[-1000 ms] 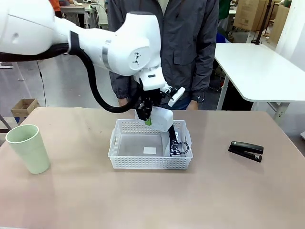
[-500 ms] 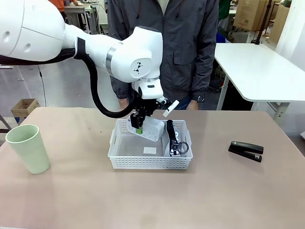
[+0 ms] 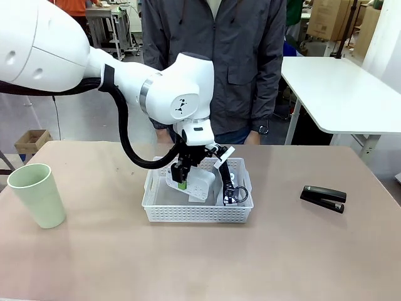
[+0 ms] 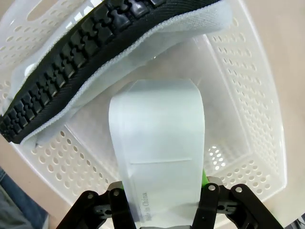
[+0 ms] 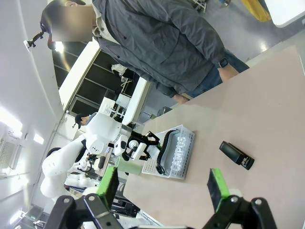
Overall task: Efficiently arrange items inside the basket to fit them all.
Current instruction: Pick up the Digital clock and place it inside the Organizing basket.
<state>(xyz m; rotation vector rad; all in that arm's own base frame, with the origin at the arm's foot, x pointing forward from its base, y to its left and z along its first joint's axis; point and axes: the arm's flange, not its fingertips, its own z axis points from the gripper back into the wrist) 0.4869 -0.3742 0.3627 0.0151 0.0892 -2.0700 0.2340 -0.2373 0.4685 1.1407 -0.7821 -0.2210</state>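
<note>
The left tool reaches down into the basket and is clamped partway shut on the box, one green pad on each of its two sides. The box is white with cut corners and hangs tilted from the tool, low inside the basket, in the free space on the left of the pouch. Whether the box's lower end touches the basket floor I cannot tell.

The grey pouch stands on its side along the basket's right long wall. In the left wrist view its big black zipper faces the camera, with the grey cloth under it, and the box is just beside it. In the front view the pouch's dark ring shows at the right front corner of the basket.

The basket sits mid-desk, in front of the person standing at the far edge.

The cup stands upright near the desk's left edge, well apart from the basket. The stapler lies flat on the desk right of the basket, also apart from it.

The right tool is wide open with nothing between its green pads, held well off the desk and looking across it from the stapler's side
</note>
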